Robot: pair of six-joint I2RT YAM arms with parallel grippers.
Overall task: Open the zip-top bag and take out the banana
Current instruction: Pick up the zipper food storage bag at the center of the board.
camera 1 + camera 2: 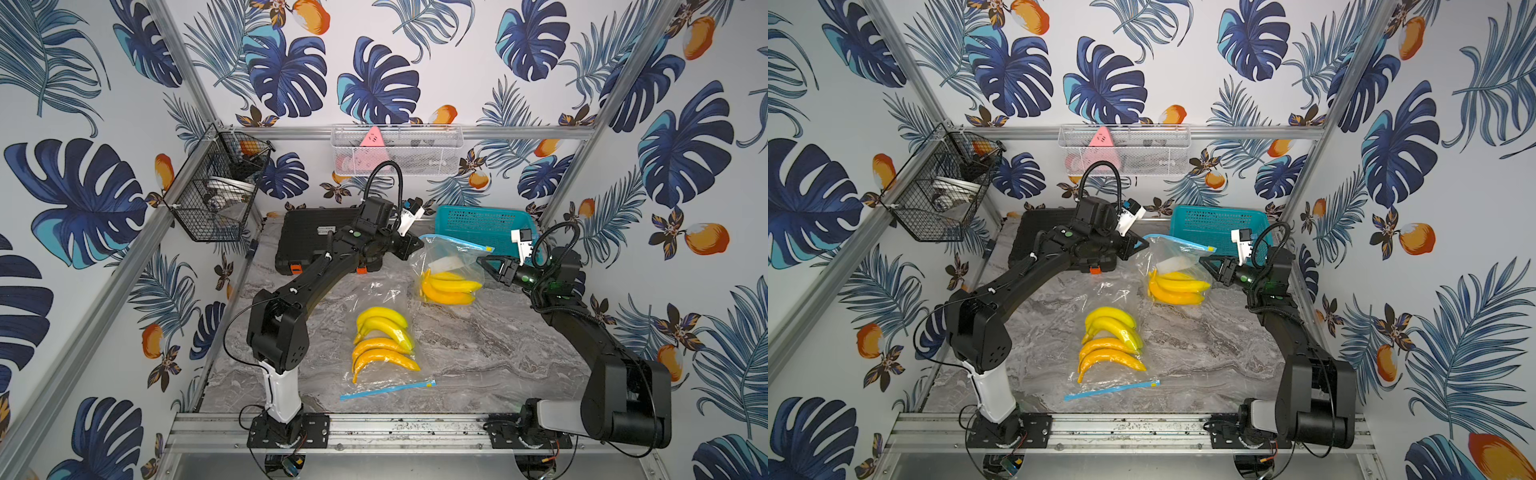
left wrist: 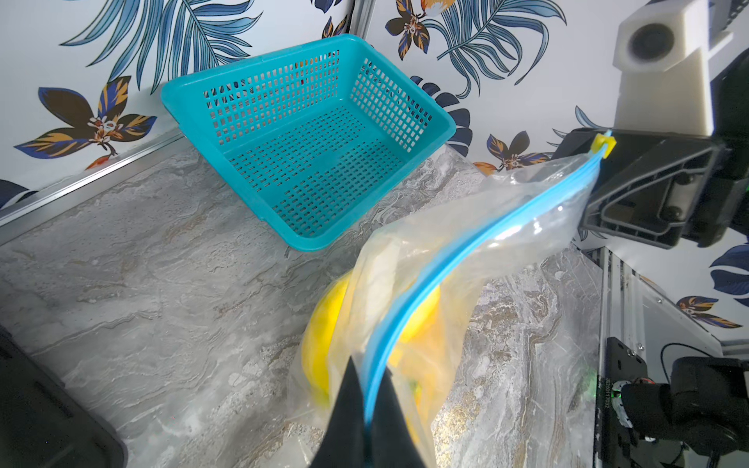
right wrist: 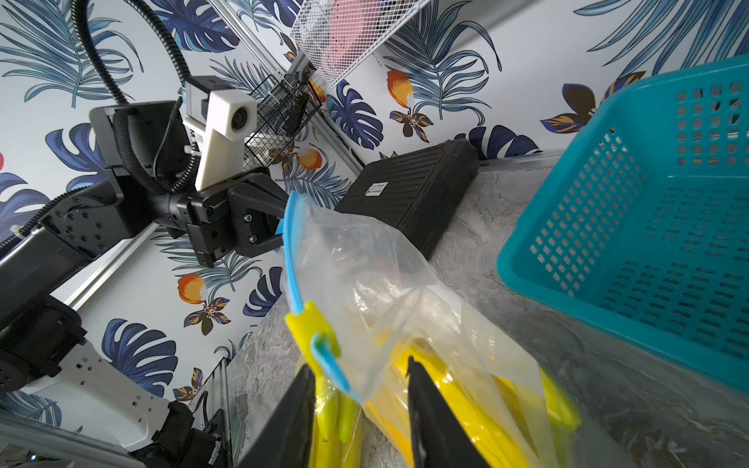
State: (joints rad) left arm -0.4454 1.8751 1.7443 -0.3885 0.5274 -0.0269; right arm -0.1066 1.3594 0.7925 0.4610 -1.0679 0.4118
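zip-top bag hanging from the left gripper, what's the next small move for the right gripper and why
Probably close the right gripper on the yellow slider. The left gripper pinches the far end of the blue zip strip, holding the zip-top bag up. The right jaws stand open astride the slider end, and the strip looks shut with the bananas inside.

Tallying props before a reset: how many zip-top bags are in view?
2. One clear plastic zip-top bag of yellow bananas hangs pinched in the left gripper near the teal plastic basket; the other bag lies flat on the grey marble tabletop, nearer the front. None looks hidden.
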